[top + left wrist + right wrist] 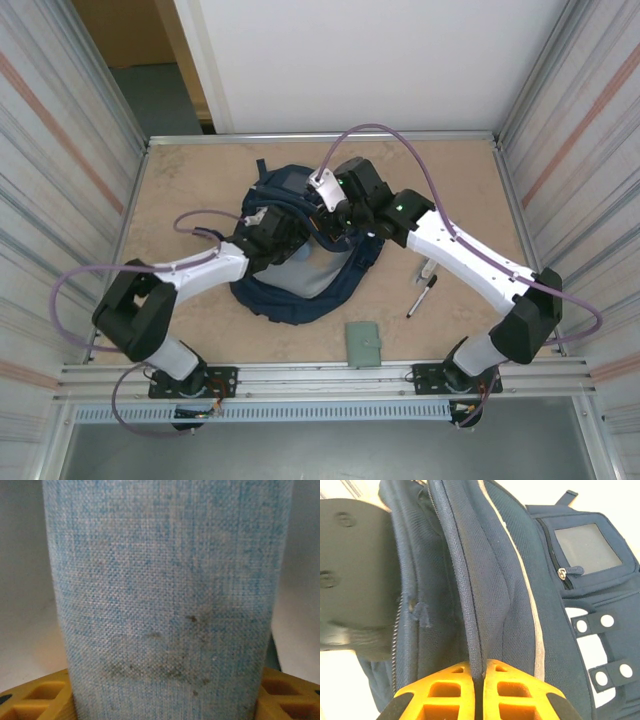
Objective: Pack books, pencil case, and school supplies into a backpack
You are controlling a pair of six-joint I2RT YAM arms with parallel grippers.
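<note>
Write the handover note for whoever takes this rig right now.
The left gripper is closed on the pencil case, above the backpack.
The right gripper is shut on the backpack's zip edge.
On the table: black marker right of the backpack, grey-green booklet by the near edge.
Done: pencil case lifted.
Left: put it in, then marker and booklet.

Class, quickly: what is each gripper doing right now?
Left gripper: closed on the pencil case.
Right gripper: shut, pinching the backpack edge.
</note>
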